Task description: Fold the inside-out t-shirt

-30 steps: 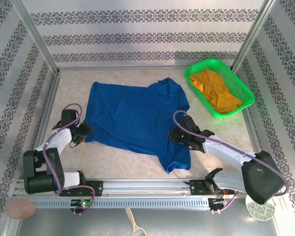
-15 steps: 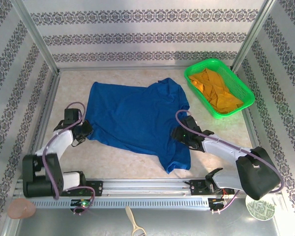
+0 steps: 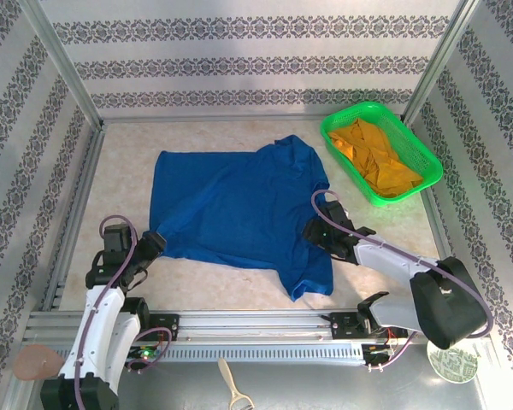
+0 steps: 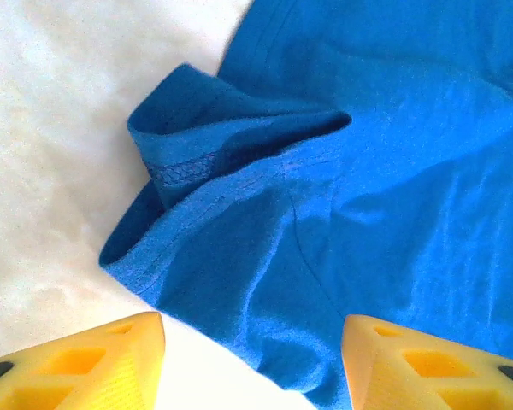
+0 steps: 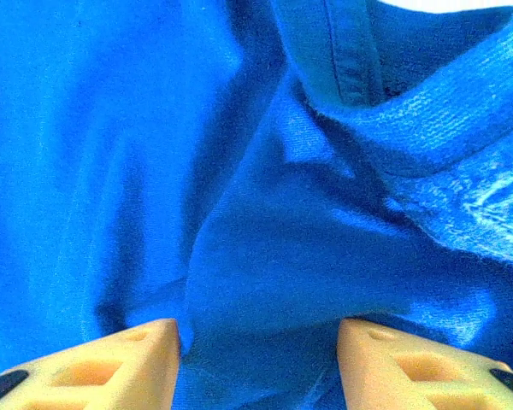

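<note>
From above, the t-shirt (image 3: pixel 231 201) lies spread but wrinkled in the middle of the table (image 3: pixel 197 278), with the left jaws at its near-left corner and the right jaws on its near-right side. At the left wrist, the jaws stand apart and empty, just short of a turned-over stitched hem (image 4: pixel 184 166). At the right wrist, the jaws stand apart over rumpled cloth near a seam (image 5: pixel 350 51), pinching nothing. It looks light and limp and likely to drag, so doubled hems should give the surest hold.
</note>
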`<state>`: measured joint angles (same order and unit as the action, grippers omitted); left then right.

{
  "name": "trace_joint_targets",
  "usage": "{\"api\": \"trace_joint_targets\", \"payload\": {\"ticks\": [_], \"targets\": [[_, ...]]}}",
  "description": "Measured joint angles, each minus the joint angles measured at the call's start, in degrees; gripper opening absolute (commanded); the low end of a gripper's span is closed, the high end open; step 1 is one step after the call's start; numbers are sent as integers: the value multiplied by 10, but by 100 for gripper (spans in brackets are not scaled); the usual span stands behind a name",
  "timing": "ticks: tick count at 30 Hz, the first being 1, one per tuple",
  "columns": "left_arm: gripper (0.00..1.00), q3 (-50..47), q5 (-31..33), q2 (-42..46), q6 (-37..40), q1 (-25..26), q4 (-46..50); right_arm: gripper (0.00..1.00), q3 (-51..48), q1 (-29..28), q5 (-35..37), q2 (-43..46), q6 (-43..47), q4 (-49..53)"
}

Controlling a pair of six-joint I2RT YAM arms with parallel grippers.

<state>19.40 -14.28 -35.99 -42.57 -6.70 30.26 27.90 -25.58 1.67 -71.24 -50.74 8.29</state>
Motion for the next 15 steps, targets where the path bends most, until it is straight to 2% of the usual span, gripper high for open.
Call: {"api": "trace_joint_targets", "payload": {"ticks": [8,15], "targets": [[58,62,43,-159,17,0,-26,58,0,-3,0,15,1,1],[58,98,73,-258,43,0,-77,64,1,-32,0,-10,0,0]]}}
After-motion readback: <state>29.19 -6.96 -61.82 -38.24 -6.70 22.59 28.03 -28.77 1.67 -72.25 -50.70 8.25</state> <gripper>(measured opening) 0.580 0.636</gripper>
